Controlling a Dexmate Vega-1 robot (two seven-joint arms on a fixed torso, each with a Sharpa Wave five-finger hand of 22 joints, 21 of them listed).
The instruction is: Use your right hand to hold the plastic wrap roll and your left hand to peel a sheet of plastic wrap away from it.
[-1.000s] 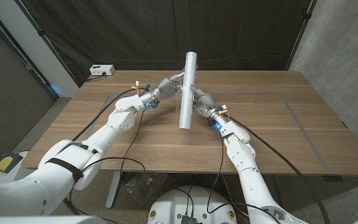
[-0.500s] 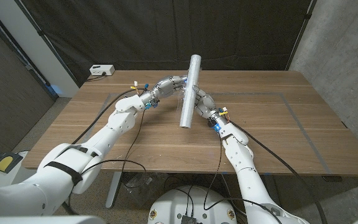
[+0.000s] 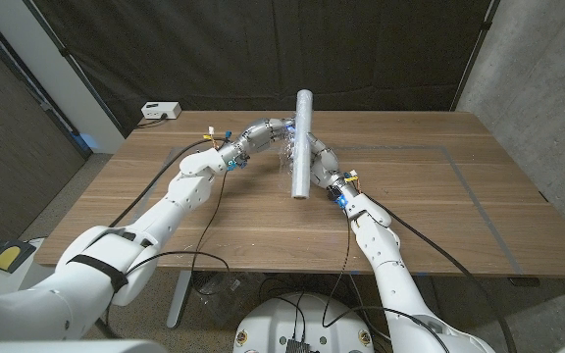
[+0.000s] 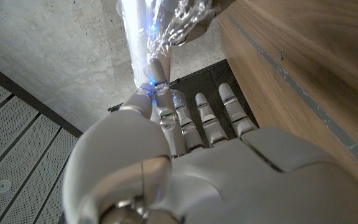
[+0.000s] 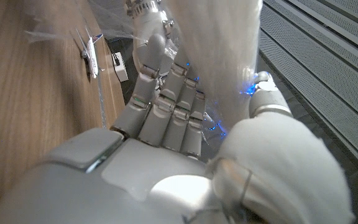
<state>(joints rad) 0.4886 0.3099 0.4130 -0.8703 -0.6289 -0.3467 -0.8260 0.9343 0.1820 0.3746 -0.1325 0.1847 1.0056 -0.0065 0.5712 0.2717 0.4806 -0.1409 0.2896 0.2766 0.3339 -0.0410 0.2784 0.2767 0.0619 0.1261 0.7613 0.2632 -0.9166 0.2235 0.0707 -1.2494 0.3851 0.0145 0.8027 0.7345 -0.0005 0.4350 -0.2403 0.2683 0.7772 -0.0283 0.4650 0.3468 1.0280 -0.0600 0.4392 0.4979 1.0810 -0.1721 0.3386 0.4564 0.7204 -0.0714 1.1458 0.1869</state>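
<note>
A wooden table (image 3: 430,206) stands before dark curtains. My right hand (image 3: 320,159) grips the plastic wrap roll (image 3: 302,142), fingers and thumb wrapped round it, holding it nearly level above the table's middle. My left hand (image 3: 268,130) is at the roll's left side, pinching a crinkled sheet of plastic wrap (image 3: 288,157) that stretches from the roll. A white box (image 3: 161,111) sits at the far left corner.

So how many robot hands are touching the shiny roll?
2. The right hand grips the plastic wrap roll around its middle, holding it nearly level above the table. The left hand reaches in from the other side, fingers on the loose crinkled wrap at the roll.
</note>
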